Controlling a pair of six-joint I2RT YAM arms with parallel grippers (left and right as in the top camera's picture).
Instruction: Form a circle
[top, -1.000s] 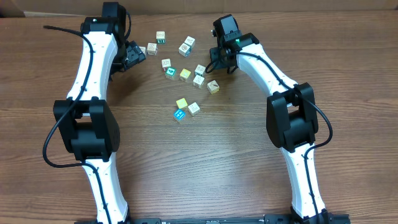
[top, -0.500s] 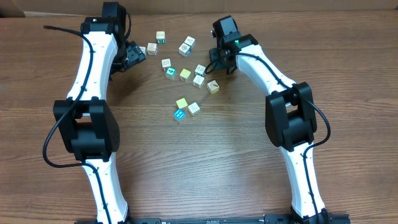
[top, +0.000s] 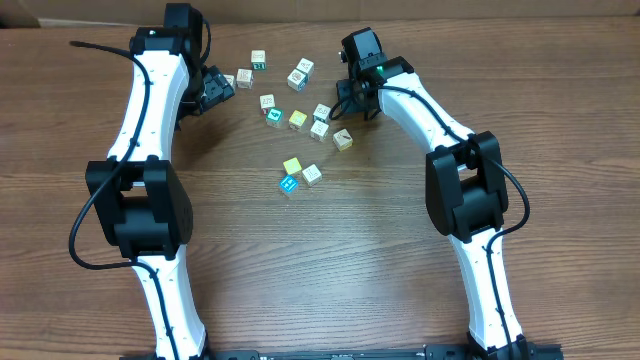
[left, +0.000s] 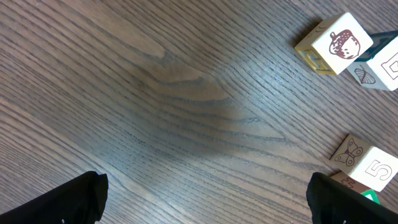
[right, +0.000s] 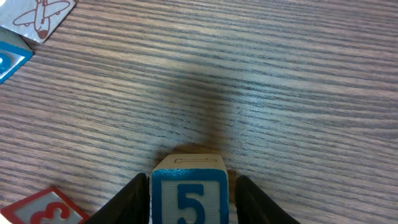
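blue-bordered 5 cube (right: 189, 196), brn acorn cube (left: 336, 42), wood-grain tbl (left: 155, 93)

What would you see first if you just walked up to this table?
The little picture cubes scattered at the far middle of the wooden table. Then the block with a blue 5, sitting between the fingers of the right gripper, while the left gripper hangs wide open over bare wood.
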